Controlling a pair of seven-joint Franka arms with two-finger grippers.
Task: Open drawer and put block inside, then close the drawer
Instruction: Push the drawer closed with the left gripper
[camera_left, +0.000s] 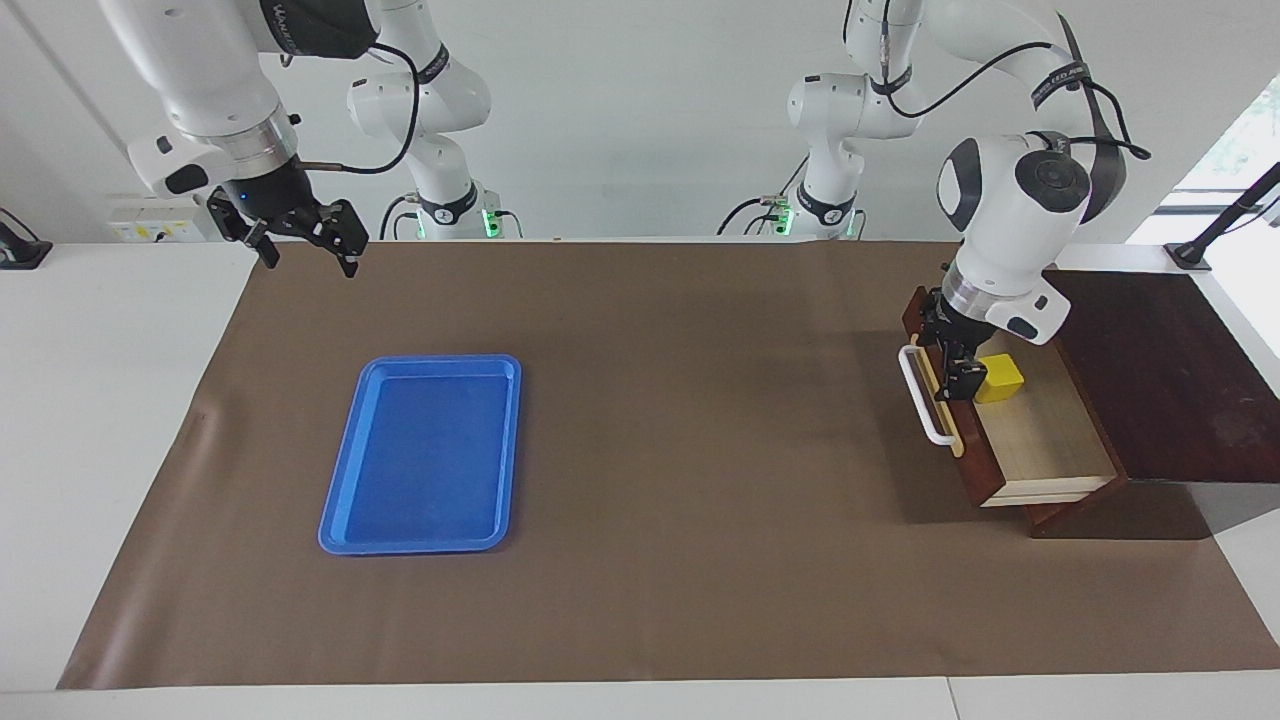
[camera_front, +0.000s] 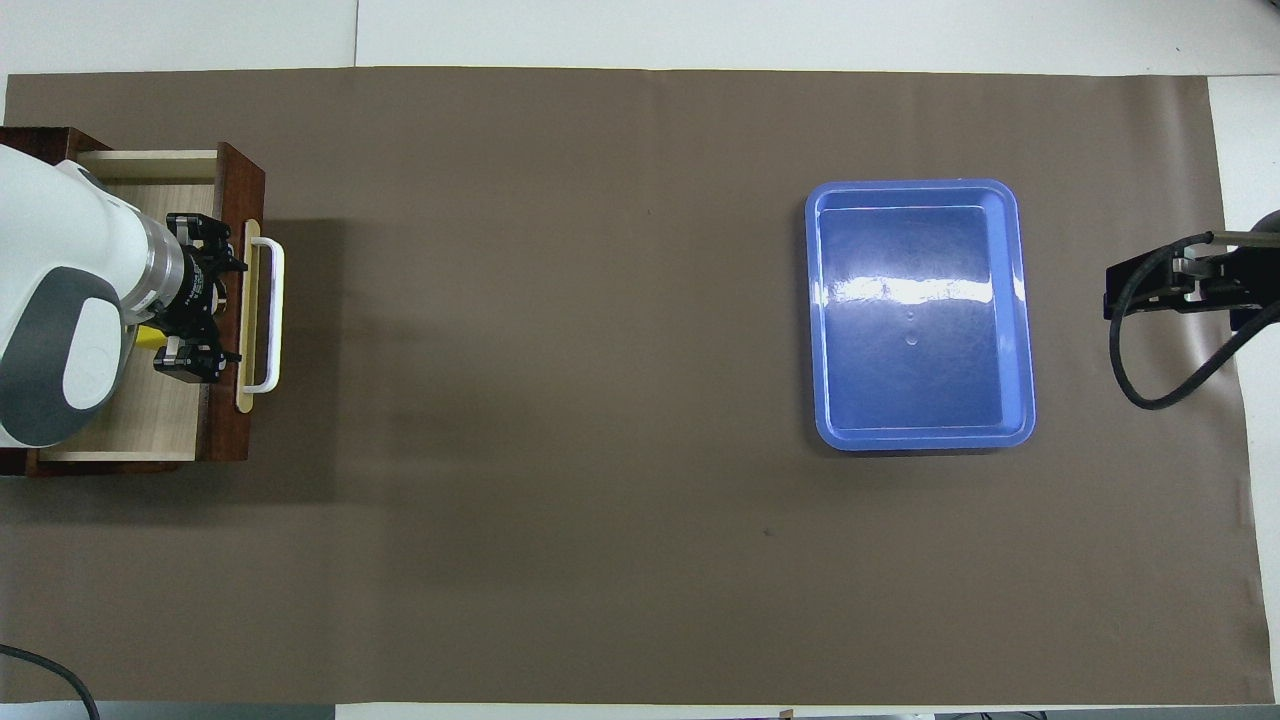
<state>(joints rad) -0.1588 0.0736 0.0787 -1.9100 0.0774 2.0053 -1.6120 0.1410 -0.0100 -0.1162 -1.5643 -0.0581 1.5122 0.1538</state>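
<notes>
Left gripper (camera_left: 951, 352) is spread wide with nothing in it, hanging right over the front panel of the pulled-out drawer (camera_left: 1040, 440), just inside the white handle (camera_left: 921, 395). Right gripper (camera_left: 300, 232) waits, fingers apart too, over the table corner near its base. Blue tray (camera_left: 425, 452) sits toward that end. The yellow block (camera_left: 999, 378) is in the drawer, just beside the left gripper.

Robotics lab: white robot arms (camera_left: 1010, 190) at a table with brown mat (camera_left: 700, 450), bare white walls.
</notes>
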